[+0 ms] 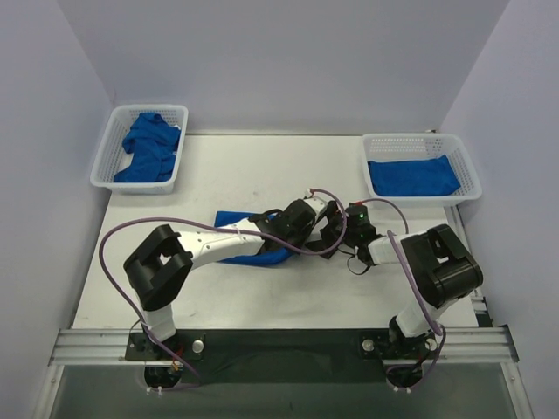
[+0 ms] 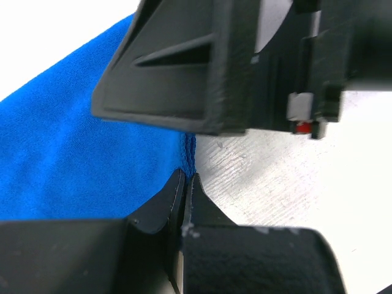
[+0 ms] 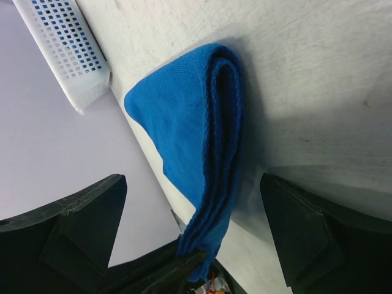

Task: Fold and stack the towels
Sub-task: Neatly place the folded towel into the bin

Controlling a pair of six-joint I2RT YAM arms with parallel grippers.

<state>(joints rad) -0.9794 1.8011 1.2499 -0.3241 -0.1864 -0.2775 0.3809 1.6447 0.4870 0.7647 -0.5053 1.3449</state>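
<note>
The left basket [image 1: 105,161], at the far left corner of the surface [image 1: 218,175], holds crumpled towels [image 1: 148,144] in a loose heap. The right basket [image 1: 419,142], at the far right corner, holds a folded towel [image 1: 412,176] lying flat. A further towel [image 3: 184,128] lies partly folded on the surface between the two arms, well apart from both baskets; the left fingers [image 2: 165,208] are pressed together, pinching its doubled edge, and the right fingers [image 3: 79,226] stand spread wide on either side of it, gripping nothing.

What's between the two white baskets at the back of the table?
Only bare table lies between the left basket and the right basket, shown in the top view.
</note>
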